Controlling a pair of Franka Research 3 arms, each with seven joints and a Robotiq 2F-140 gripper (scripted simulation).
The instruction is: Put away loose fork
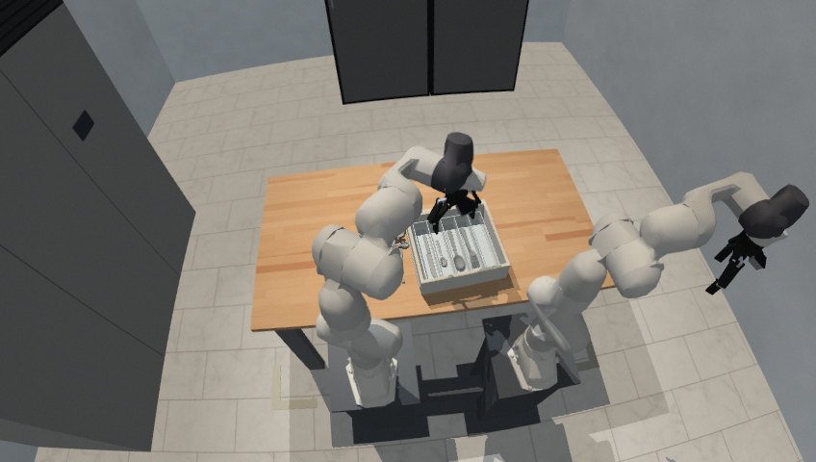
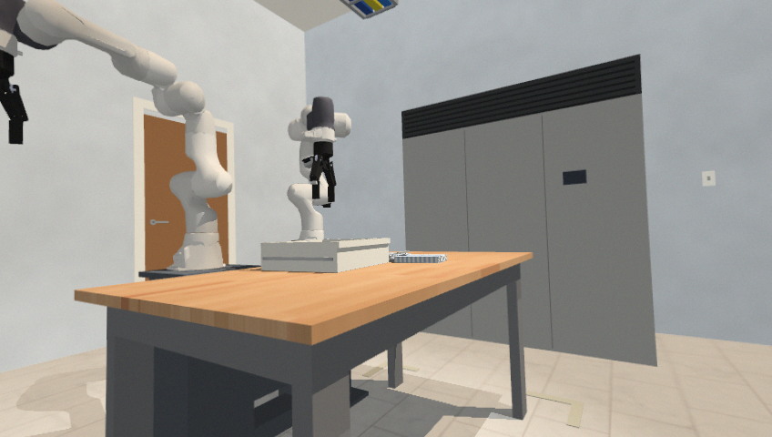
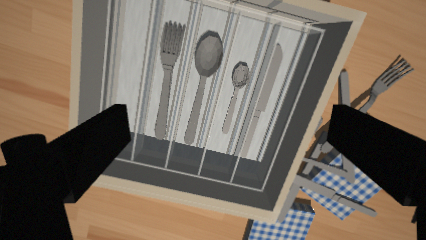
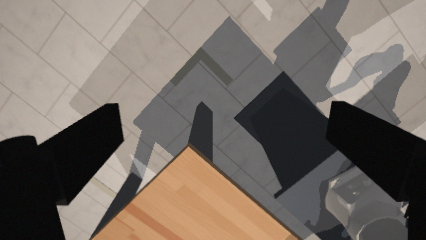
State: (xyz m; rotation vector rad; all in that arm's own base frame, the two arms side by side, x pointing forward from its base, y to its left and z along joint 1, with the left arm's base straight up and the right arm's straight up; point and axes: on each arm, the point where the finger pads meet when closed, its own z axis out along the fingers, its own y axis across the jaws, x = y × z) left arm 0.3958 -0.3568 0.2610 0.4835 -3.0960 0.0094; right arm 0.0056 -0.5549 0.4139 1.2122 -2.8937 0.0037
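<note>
Left wrist view: the left gripper (image 1: 455, 221) (image 2: 323, 198) (image 3: 228, 122) has its fingers spread wide with nothing between them, above the far part of a pale cutlery tray (image 1: 466, 281) (image 2: 298, 251) (image 3: 76, 60). Four dividers make five slots. From right to left in the scene lie one tray fork (image 1: 473, 258) (image 3: 167, 80), one large spoon (image 1: 459, 263) (image 3: 208, 54), one small spoon (image 1: 444, 262) (image 3: 240, 75) and one knife (image 3: 270, 80), heads toward the near side, handles toward the far side.

Outside the tray, on the wooden table (image 1: 549, 194) (image 2: 217, 295) (image 3: 30, 75) (image 4: 200, 200) to its left, is the one loose fork (image 3: 389, 75). Its tines point near and left; one black finger covers part of its handle. Beside it, more cutlery overlaps in a heap, too hidden to count, with a knife (image 3: 340, 195) across one of two blue-and-white checked pieces; the second is cut off by the picture edge.

The right gripper (image 1: 738, 276) (image 2: 15, 135) (image 4: 225, 121) also stands spread, nothing between its fingers, beyond the table's right edge; the exterior view cuts it off. At the left, a grey cabinet (image 1: 86, 228) (image 2: 503, 232) carries one dark panel (image 1: 83, 125) (image 2: 573, 177), any writing too small to tell.
</note>
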